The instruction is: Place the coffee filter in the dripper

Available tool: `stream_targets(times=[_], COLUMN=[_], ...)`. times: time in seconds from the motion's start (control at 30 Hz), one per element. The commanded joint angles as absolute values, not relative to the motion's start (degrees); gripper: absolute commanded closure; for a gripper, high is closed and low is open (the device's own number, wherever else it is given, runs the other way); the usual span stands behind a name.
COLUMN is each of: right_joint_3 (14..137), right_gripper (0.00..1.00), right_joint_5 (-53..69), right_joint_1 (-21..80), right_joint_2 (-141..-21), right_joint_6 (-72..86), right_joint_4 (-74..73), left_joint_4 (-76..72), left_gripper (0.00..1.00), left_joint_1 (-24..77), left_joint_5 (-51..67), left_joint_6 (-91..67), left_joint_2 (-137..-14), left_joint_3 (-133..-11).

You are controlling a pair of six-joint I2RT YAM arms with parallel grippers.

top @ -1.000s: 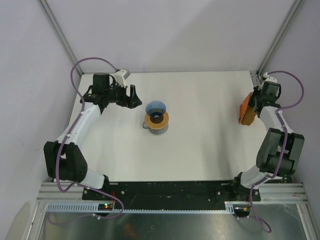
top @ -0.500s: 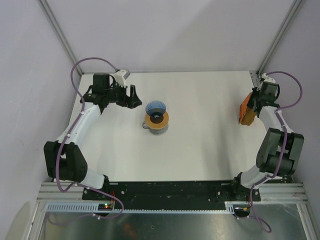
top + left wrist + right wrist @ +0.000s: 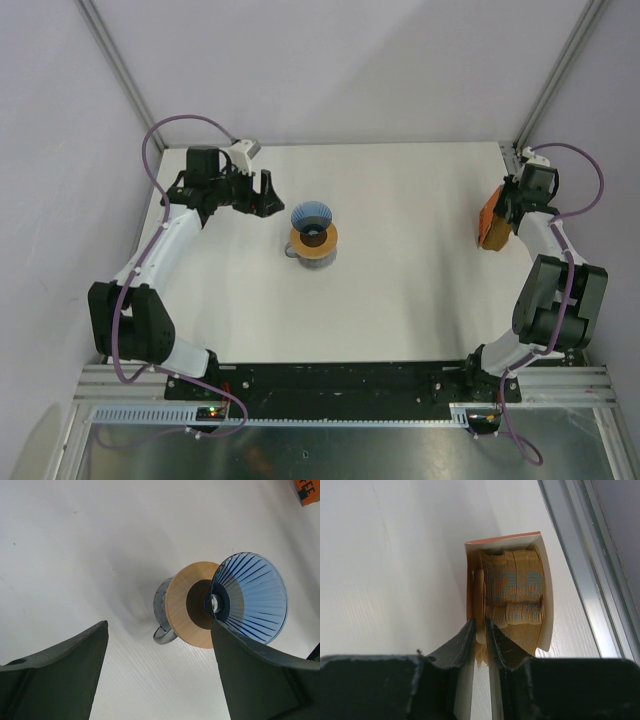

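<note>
The blue ribbed dripper [image 3: 312, 216] sits tilted on a flat amber disc [image 3: 316, 243] atop a glass jug [image 3: 291, 250] at the table's middle left. It also shows in the left wrist view [image 3: 255, 600]. My left gripper [image 3: 268, 191] is open and empty just left of the dripper, which lies beyond its fingers [image 3: 160, 626]. My right gripper [image 3: 481, 625] is at the far right, its jaws shut on the edge of a tan coffee filter [image 3: 480, 600] at the left of a stack in an orange-and-white box [image 3: 546, 600].
The orange filter box [image 3: 489, 226] stands near the table's right edge, beside a metal frame rail [image 3: 580, 565]. The amber disc [image 3: 187, 615] and the glass jug [image 3: 161, 605] stay under the dripper. Grey walls close in the back and sides.
</note>
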State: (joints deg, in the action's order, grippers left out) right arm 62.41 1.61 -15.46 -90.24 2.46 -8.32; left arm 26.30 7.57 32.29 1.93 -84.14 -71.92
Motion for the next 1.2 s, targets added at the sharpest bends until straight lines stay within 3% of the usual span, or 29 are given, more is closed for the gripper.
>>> stream_targets(times=[0.0, 0.33, 0.67, 0.9, 1.17], right_joint_3=[64.86, 64.82, 64.87, 64.86, 64.86], right_gripper=[0.8, 0.85, 0.81, 0.99, 1.0], right_joint_5=[1.97, 2.86, 2.38, 3.01, 2.4], right_joint_1=[-15.2, -15.12, -15.6, -15.92, -15.97], right_joint_2=[-88.78, -88.23, -89.51, -88.64, -84.88], right_joint_6=[1.8, 1.93, 1.93, 2.19, 2.68], right_joint_4=[-7.93, -8.55, -8.27, -7.91, -7.55], left_joint_4=[26.06, 26.01, 26.02, 26.0, 25.95], left_gripper=[0.13, 0.12, 0.12, 0.12, 0.12], left_joint_1=[7.12, 7.12, 7.13, 7.16, 7.12], left_joint_5=[34.08, 34.24, 34.42, 34.53, 34.55], left_joint_6=[1.49, 1.57, 1.59, 1.58, 1.5], left_joint_2=[-84.29, -84.73, -84.81, -84.79, -84.75], left_joint_3=[-73.46, -73.33, -73.29, -73.3, -73.43])
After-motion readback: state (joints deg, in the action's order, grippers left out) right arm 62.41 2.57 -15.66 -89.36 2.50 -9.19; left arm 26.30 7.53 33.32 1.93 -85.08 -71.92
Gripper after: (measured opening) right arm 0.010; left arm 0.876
